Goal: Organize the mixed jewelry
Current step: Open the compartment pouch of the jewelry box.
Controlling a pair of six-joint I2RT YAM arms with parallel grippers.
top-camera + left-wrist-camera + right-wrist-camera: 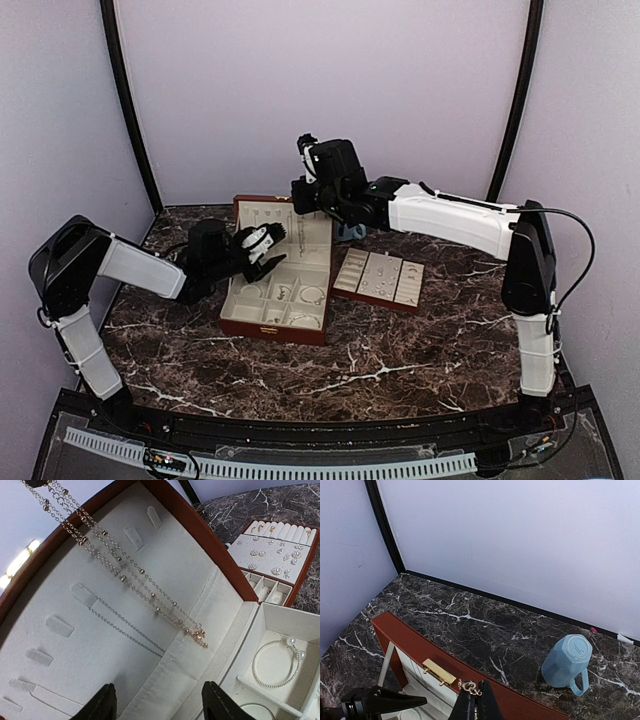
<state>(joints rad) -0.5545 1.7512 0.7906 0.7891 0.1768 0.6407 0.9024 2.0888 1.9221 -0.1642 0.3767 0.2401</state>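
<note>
Past right fingers [468,705] gripping a necklace [468,686] — mug [566,666], base marking unreadable.

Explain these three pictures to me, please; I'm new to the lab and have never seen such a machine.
Two robot arms stand at a marble table. One picture looks down from above; the other two come from cameras on the wrists. On the table are an open wooden box, a tray of small earrings, and a blue mug. The right gripper is shut on a beaded gold necklace that hangs down the box's lid. The left gripper is open, holding nothing, pointed into the box.
</note>
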